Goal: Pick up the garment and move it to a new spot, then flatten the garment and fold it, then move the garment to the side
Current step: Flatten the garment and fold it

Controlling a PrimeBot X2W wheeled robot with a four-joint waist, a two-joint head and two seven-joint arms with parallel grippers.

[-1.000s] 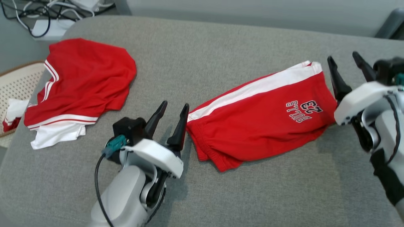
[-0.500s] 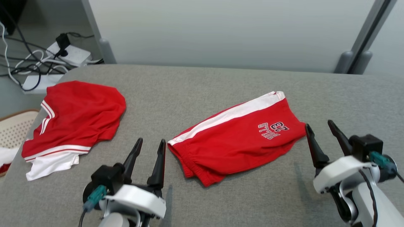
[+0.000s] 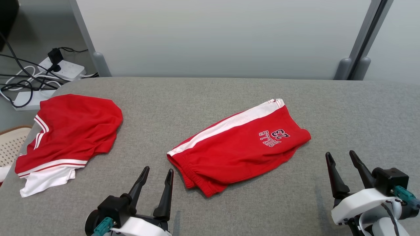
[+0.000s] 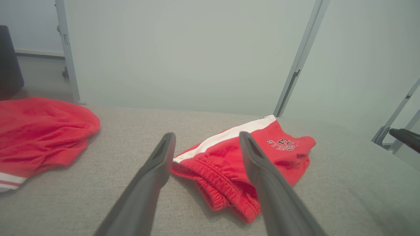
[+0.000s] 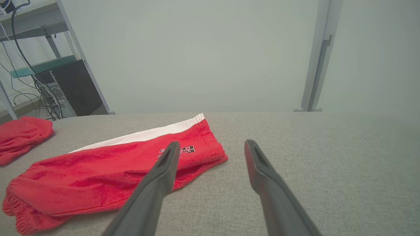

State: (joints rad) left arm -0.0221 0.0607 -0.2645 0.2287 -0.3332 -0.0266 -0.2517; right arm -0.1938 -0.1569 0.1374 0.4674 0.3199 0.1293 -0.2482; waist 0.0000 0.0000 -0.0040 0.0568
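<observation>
Head view: the red shorts point(image 3: 239, 147) lie mid-frame on the grey counter point(image 3: 210, 95). They look already folded, so moving them aside seems to be the step left. Their long axis runs from the waistband at lower left to the hem at upper right. The left end effector point(image 3: 158, 170), fingers spread wide and empty, sits at the bottom just left of the waistband. The right end effector point(image 3: 340, 154), equally wide and empty, sits lower right, near the hem but apart from it. A red jersey point(image 3: 69, 131) takes up the left edge; the far right of the counter is bare.

Left wrist view: the elastic waistband lies just ahead, mostly between the fingers, so this arm is the nearer.

Right wrist view: the hem corner lies ahead, between the fingers; bare counter stretches right.
</observation>
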